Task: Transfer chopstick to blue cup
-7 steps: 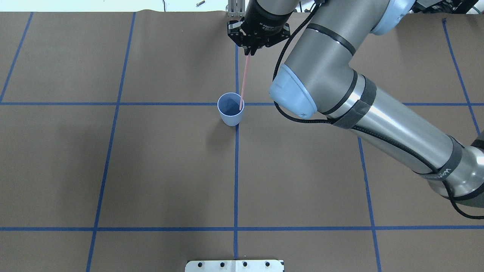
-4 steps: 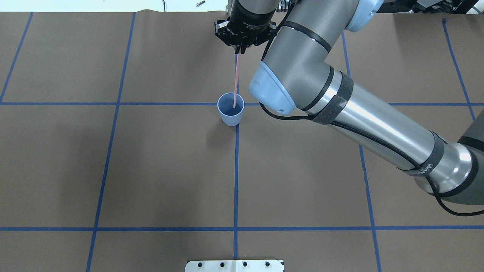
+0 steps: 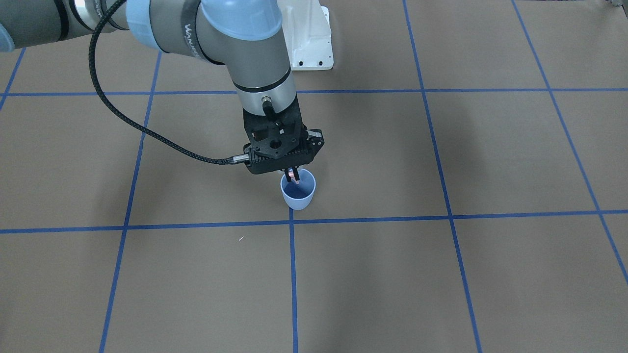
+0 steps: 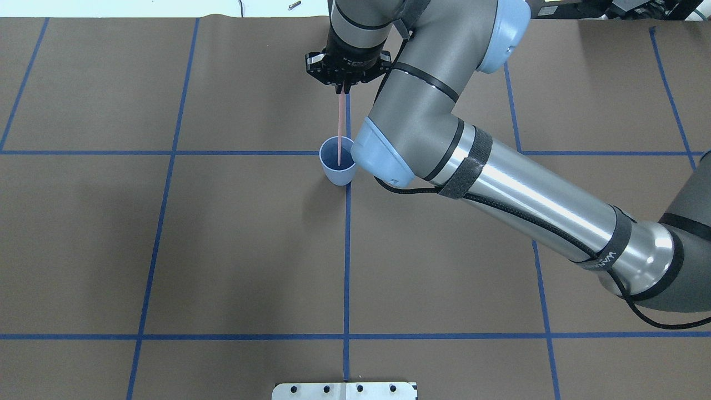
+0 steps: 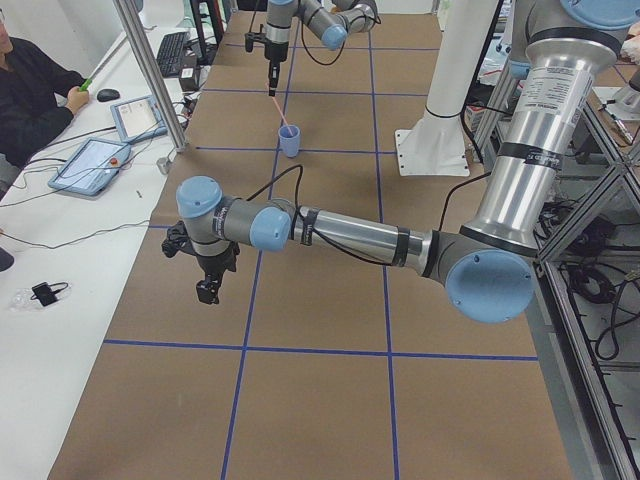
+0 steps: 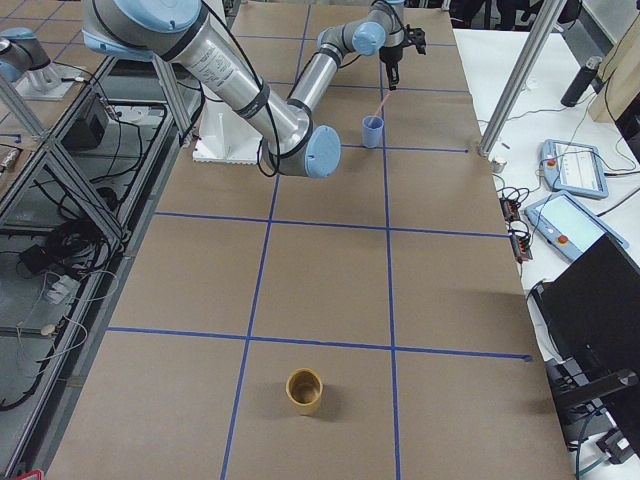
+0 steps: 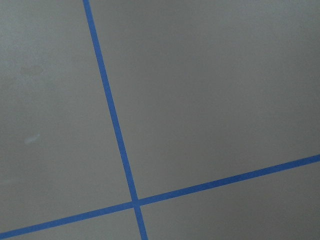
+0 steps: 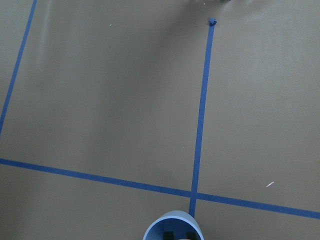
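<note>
The blue cup [image 4: 333,175] stands upright on the brown table at a blue tape crossing. My right gripper [image 4: 343,87] hangs above it, shut on the top of one pale pink chopstick [image 4: 340,128]. The chopstick hangs nearly upright with its lower end inside the cup. In the front-facing view the gripper [image 3: 293,174] sits right over the cup [image 3: 298,197]. The cup's rim [image 8: 172,226] shows at the bottom of the right wrist view. My left gripper [image 5: 207,290] hovers over bare table far from the cup; I cannot tell whether it is open or shut.
A tan cup [image 6: 305,390] stands at the table's far right end. A white mounting plate [image 4: 344,390] lies at the robot's edge. An operator [image 5: 30,90], tablets and a metal post [image 5: 150,80] are along the far side.
My right gripper has moved left with the chopstick. The chopstick's lower end has shifted from the cup's right rim to its middle. The cup has not moved.
</note>
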`<action>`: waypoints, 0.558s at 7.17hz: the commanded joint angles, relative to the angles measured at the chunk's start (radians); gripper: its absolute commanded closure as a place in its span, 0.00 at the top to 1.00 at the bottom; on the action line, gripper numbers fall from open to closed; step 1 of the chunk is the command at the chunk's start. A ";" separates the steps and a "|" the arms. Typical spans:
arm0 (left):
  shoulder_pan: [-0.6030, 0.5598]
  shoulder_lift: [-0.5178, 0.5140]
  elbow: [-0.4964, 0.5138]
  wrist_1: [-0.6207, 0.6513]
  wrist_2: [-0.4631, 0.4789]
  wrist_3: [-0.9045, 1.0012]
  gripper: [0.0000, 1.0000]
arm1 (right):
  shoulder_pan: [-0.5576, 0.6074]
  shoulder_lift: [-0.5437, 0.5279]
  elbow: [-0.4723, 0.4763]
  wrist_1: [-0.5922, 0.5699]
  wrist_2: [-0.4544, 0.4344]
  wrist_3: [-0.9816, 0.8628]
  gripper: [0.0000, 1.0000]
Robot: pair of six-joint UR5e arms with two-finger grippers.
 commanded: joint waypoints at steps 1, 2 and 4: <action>0.000 0.000 0.002 -0.001 0.000 0.000 0.98 | -0.029 -0.010 -0.014 0.021 -0.006 0.000 0.00; 0.000 0.000 0.003 -0.001 0.000 0.000 0.98 | -0.035 -0.010 -0.014 0.021 -0.006 0.002 0.00; 0.000 0.000 0.003 -0.001 0.002 -0.003 0.98 | -0.040 -0.025 -0.014 0.021 -0.006 -0.001 0.00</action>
